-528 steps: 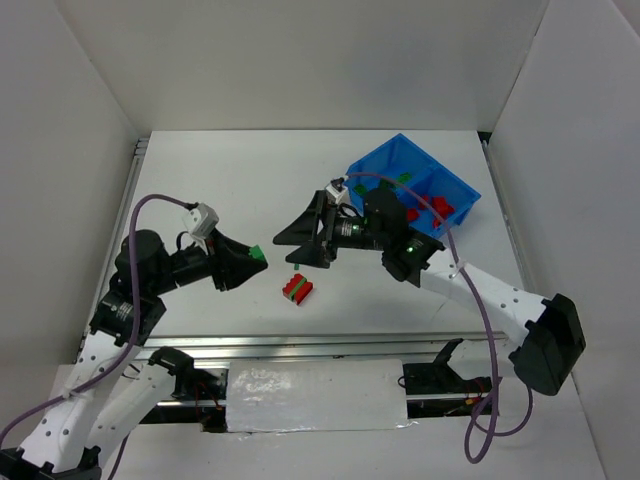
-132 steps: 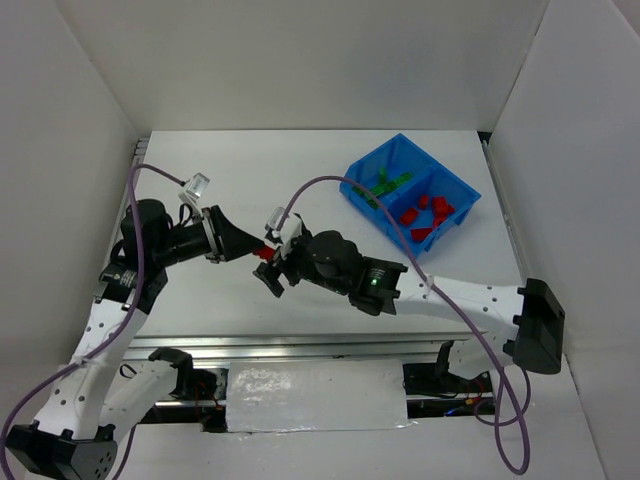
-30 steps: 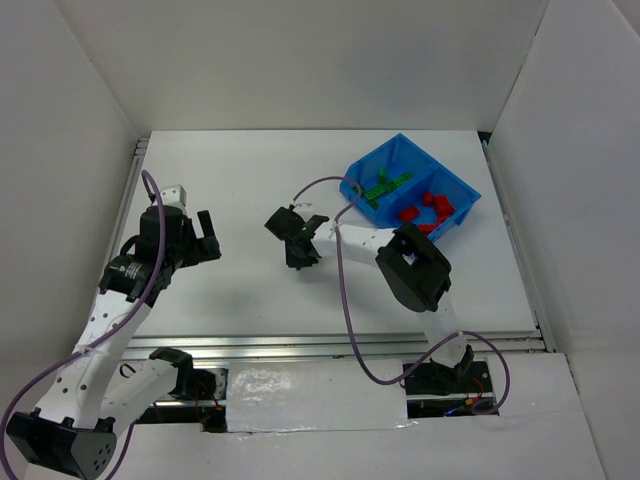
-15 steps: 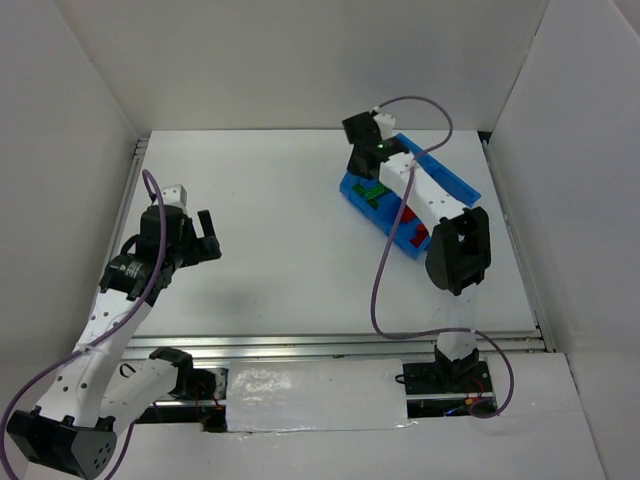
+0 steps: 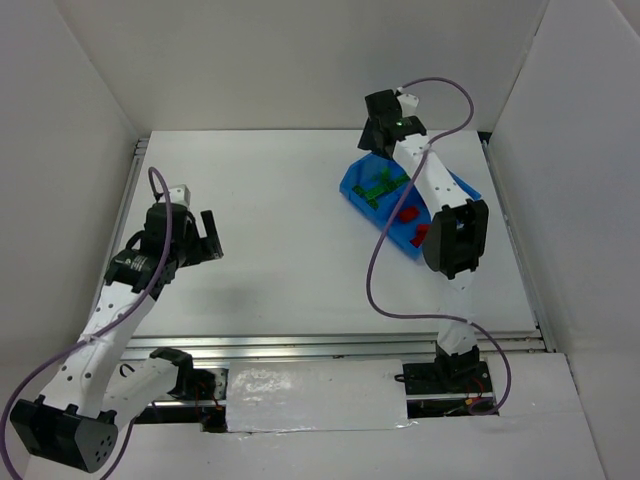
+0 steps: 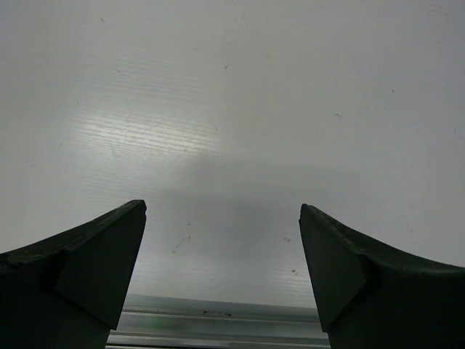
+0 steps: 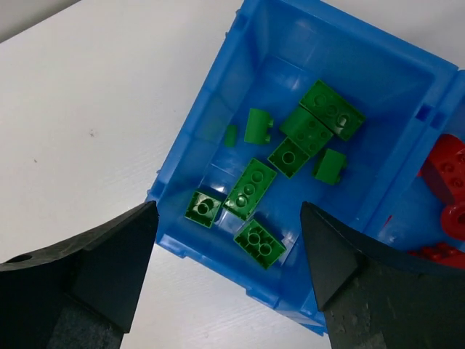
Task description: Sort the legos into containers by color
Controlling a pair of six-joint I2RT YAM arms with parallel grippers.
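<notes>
The blue bin (image 5: 352, 190) stands at the back right of the table. Its left compartment (image 7: 211, 109) holds several green legos (image 7: 251, 187) (image 5: 380, 187). Beyond the divider (image 7: 407, 167), the right compartment holds red legos (image 7: 443, 171) (image 5: 408, 213). My right gripper (image 7: 229, 209) (image 5: 378, 132) hangs open above the green compartment, nothing between its fingers. My left gripper (image 6: 222, 209) (image 5: 210, 240) is open over bare table at the left, far from the bin, and holds nothing.
White walls enclose the table on three sides. A metal rail (image 6: 218, 320) runs along the table edge just below my left gripper. My right arm's elbow (image 5: 455, 235) covers the bin's near right corner in the top view.
The right arm swung from mid-table back to above the bin's far corner, and its jaws now stand open. The left arm moved left and down.
</notes>
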